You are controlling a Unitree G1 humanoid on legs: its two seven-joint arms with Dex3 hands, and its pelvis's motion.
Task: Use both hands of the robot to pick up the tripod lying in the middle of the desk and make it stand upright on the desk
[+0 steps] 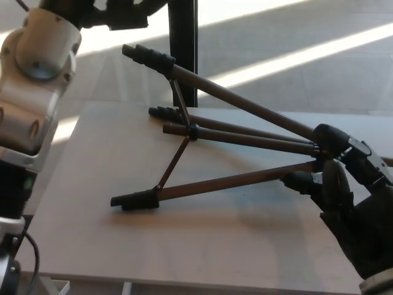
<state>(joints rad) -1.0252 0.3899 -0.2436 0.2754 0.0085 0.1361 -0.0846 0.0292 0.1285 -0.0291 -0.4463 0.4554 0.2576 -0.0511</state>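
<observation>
Head view showed a dark metal tripod (233, 138) lying on its side across the pale wooden desk (98, 246). Right black hand (334, 178) sat at the tripod's hub, fingers spread, not clearly gripping. Left hand (116, 13) hovered above the raised leg tip; its grip could not be told.

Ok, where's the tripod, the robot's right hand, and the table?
tripod (239, 138), head view, on its middle leg tube.
right hand (334, 184), head view, on the black fingers by the tripod's joint.
table (184, 246), head view, on the bare top near the front edge.
</observation>
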